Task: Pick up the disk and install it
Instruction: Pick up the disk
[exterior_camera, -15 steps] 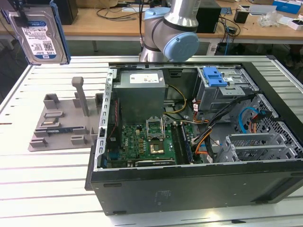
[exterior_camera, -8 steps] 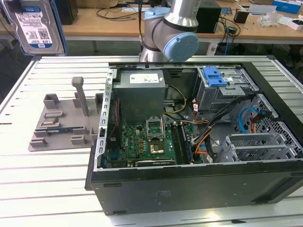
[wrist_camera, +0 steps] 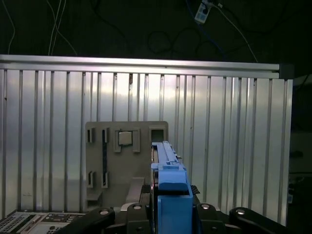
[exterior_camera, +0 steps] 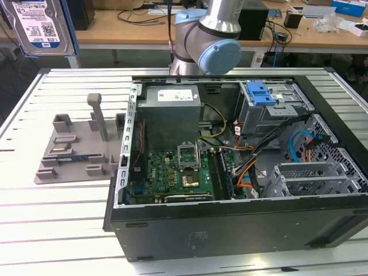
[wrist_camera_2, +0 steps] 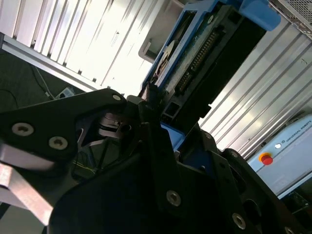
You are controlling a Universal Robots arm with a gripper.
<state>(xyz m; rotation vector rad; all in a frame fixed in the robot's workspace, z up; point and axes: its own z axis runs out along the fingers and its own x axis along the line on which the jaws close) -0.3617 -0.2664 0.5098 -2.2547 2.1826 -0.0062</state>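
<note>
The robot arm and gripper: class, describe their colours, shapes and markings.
The arm is a silver-grey tube with rounded joints and a light blue round cap. The gripper is black and angular, its plates studded with silver screw heads.

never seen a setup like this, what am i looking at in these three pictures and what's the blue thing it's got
This is a robot arm, the grey tube with pale blue caps, working over a slatted metal table. The exterior view comes from a camera standing off the arm and takes in the whole scene. The two wrist views come from cameras riding on the arm itself, so they look along its gripper, the black clamp at the arm's end. On the table stand an open computer case, its circuit board and cables showing, and a grey plastic holder on the exterior view's left of it. The gripper is shut on the disk, a hard drive in a blue frame, held in the air above the table.
</note>
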